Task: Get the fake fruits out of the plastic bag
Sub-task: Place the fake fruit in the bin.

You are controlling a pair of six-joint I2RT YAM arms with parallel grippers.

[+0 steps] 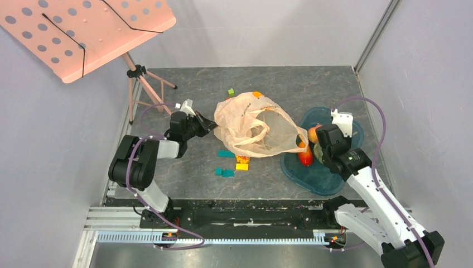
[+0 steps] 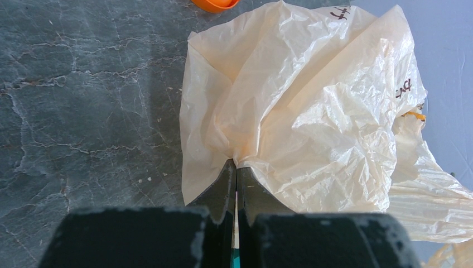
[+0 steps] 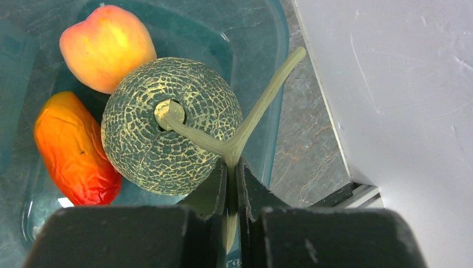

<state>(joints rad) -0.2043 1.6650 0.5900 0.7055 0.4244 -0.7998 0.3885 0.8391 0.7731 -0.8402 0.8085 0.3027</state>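
Observation:
The plastic bag [image 1: 256, 125] lies crumpled mid-table, its mouth facing right. My left gripper [image 1: 211, 124] is shut on the bag's left edge; the left wrist view shows the fingers [image 2: 236, 166] pinching a fold of the bag [image 2: 312, 111]. My right gripper [image 1: 322, 149] is over the teal tray [image 1: 346, 167]. In the right wrist view it [image 3: 232, 164] is shut on the pale stem [image 3: 248, 131] of a netted green melon [image 3: 170, 125]. An orange-red oval fruit [image 3: 75, 148] and a peach-coloured fruit [image 3: 106, 47] lie in the tray [image 3: 256, 33] beside the melon.
Small blocks lie near the bag: green [image 1: 230, 92], teal [image 1: 226, 153], yellow [image 1: 242, 166]. A small orange toy piece [image 1: 256, 95] sits behind the bag. A pink music stand [image 1: 83, 33] on a tripod stands at the back left. A wall runs close to the tray's right.

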